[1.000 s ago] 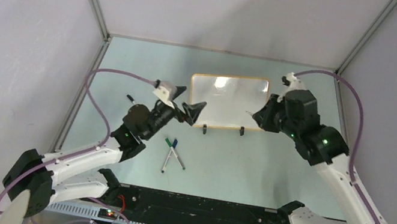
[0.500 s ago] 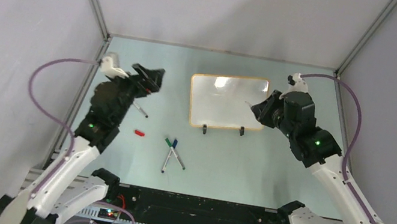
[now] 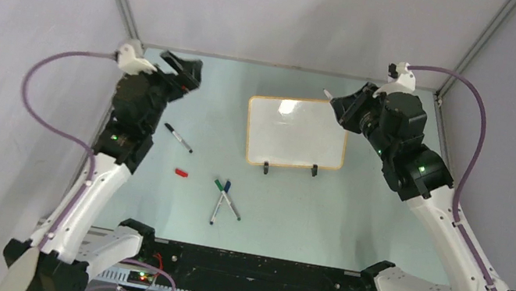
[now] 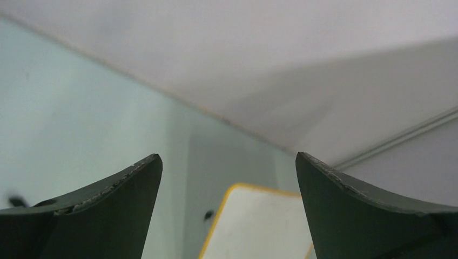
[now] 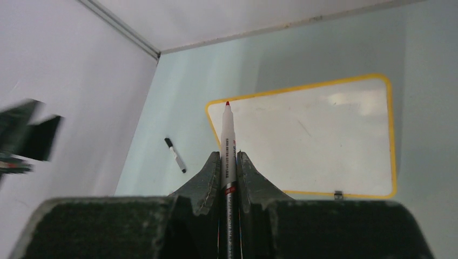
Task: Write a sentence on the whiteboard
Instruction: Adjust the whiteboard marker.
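The whiteboard (image 3: 295, 132) stands propped up on the table, tan-orange frame, two black clip feet at its near edge. Its surface is blank; no red sentence shows on it. My right gripper (image 3: 339, 104) is shut on a red-tipped uncapped marker (image 5: 227, 135) and hovers over the board's far right corner. In the right wrist view the gripper (image 5: 228, 157) points the tip toward the board (image 5: 324, 140). My left gripper (image 3: 187, 70) is open and empty, raised at the far left, well clear of the board. In the left wrist view the gripper (image 4: 228, 157) frames a corner of the board (image 4: 254, 226).
A black-capped marker (image 3: 178, 138) lies left of the board, also seen in the right wrist view (image 5: 175, 155). A red cap (image 3: 181, 173) lies nearer. A green and a blue marker (image 3: 222, 199) lie crossed near the front. Enclosure walls stand close on three sides.
My left arm swung away from the board's left edge to the far left and rose; the red cap now lies on the table. My right gripper moved with the marker toward the board's far edge.
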Robot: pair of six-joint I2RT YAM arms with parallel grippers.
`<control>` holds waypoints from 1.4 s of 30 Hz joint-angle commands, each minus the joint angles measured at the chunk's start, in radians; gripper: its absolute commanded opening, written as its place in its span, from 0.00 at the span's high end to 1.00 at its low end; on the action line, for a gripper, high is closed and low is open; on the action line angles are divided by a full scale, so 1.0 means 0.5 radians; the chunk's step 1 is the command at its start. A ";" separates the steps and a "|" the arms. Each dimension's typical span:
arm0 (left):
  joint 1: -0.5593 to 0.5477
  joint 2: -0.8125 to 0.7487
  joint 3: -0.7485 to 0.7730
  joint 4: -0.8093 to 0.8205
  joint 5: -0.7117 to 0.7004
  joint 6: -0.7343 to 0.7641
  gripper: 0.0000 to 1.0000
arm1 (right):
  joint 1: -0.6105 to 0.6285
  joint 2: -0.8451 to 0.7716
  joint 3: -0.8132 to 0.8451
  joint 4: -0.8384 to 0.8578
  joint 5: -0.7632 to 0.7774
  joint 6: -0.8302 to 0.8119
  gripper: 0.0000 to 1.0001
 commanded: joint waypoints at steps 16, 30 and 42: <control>0.072 0.369 -0.862 0.675 0.932 -0.251 0.01 | 0.116 0.201 -0.152 0.148 0.144 -0.023 1.00; 0.061 0.450 -0.868 0.843 0.933 -0.253 0.01 | 0.277 0.252 -0.143 0.075 0.684 0.470 1.00; 0.000 0.842 -0.947 1.420 1.094 -0.246 0.02 | 0.220 0.231 -0.207 0.119 0.546 0.064 1.00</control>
